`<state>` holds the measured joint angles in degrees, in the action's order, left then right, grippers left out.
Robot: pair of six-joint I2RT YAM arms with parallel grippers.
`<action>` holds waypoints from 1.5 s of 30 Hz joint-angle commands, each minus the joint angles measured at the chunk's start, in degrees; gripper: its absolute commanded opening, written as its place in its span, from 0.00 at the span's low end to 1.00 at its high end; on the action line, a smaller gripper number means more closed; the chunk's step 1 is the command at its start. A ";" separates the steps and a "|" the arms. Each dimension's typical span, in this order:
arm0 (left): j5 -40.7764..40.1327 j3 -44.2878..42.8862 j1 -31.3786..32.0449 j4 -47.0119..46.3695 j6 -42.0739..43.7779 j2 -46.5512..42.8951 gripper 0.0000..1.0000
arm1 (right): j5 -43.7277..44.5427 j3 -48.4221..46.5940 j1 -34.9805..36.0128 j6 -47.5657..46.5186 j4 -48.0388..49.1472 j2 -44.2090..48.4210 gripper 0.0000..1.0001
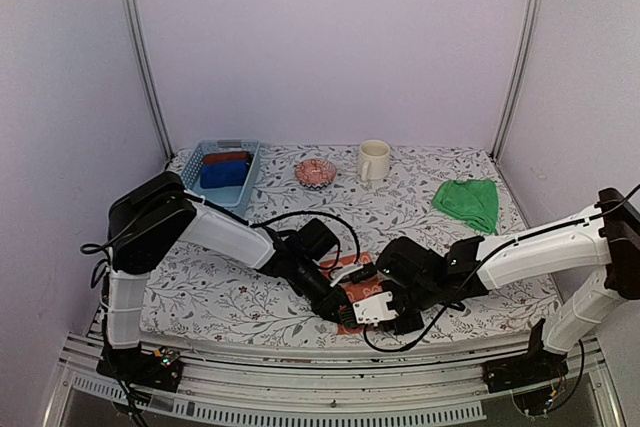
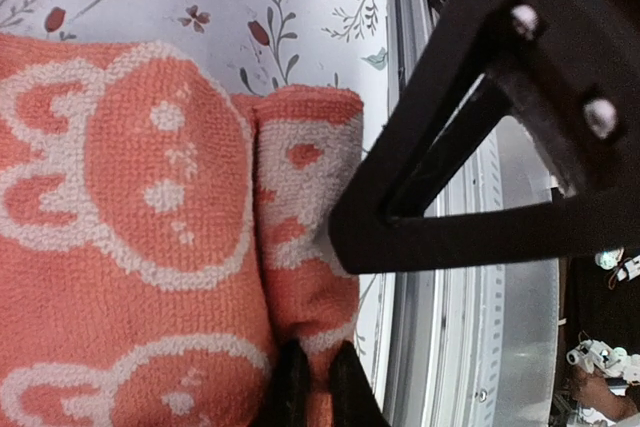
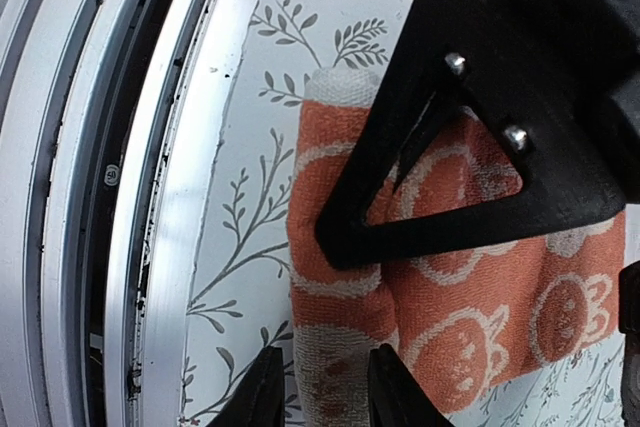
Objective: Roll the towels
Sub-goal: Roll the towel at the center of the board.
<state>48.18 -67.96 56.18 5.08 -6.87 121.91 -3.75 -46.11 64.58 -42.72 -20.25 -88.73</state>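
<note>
Left gripper (image 2: 316, 377) sits low at the near edge of the bench (image 1: 220, 287), its fingers drawn almost together and pinching a thin ridge of the orange towel (image 2: 130, 247) at one end of the towel's rolled part. Right gripper (image 3: 325, 387) faces it from the other side, partly open, with a finger on each side of the roll's opposite end and, as far as the wrist view shows, pressing on the cloth. The two nearly meet over the towel, so each wrist view has the other's black triangular finger lying across the roll. The roll is short and tight and runs alongside the metal rail (image 3: 170, 197) at the bench's near edge. The rest of the towel lies flat beside it, print up, spreading away from the rail under and beyond both grippers. From above, only scraps of orange show between the two arms. Farther back on the right, well apart from the grippers, the green towel (image 1: 468, 202) lies unrolled and spread out fairly flat. Along the far side stand a small bowl (image 1: 315, 173) and a mug (image 1: 373, 160) near the middle, and a basket (image 1: 240, 195) at the left holding a blue roll (image 1: 225, 174) and a red roll (image 1: 227, 157).
</note>
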 commanded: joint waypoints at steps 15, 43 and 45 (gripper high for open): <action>-6.04 3.03 -0.43 7.04 0.88 3.06 0.00 | 7.13 2.45 0.37 1.67 3.37 -7.68 0.30; -54.48 36.04 7.84 -17.74 0.99 -49.47 0.36 | -45.49 -33.59 -20.03 -2.27 -49.68 -42.67 0.03; -56.42 34.51 11.14 -16.21 4.44 -48.76 0.35 | -47.61 -34.96 -20.80 -3.13 -51.08 -45.02 0.03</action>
<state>1.08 -31.92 62.17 -10.66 -9.69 73.10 -50.76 -79.24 45.32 -42.26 -63.42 -126.26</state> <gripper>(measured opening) 0.359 0.084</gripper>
